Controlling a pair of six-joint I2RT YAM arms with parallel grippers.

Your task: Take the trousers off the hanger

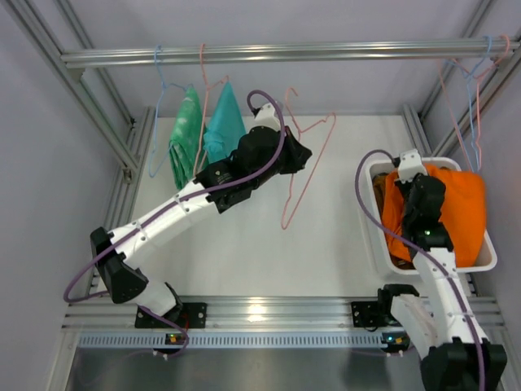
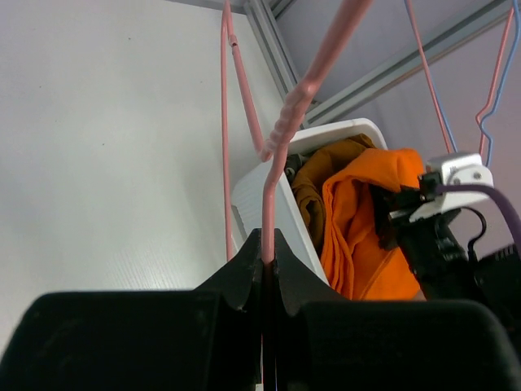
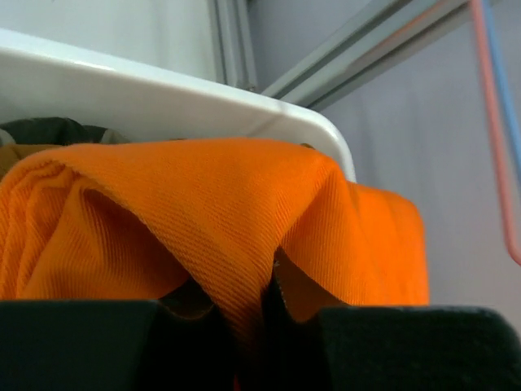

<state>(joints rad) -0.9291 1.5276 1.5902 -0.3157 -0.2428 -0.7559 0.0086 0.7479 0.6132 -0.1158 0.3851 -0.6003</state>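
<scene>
- Only the left wrist view shows the left hand [image 2: 267,257] pressed together on the wire of a bare pink hanger [image 2: 286,122].
- The right wrist view shows the right hand [image 3: 251,308] pinching a fold of the orange trousers [image 3: 163,204], which lie in the white bin [image 3: 163,90].
- From above, green trousers [image 1: 186,138] and teal trousers [image 1: 224,126] hang from the far rail [image 1: 342,53]. The left arm hides the lower end of the teal pair.
</scene>
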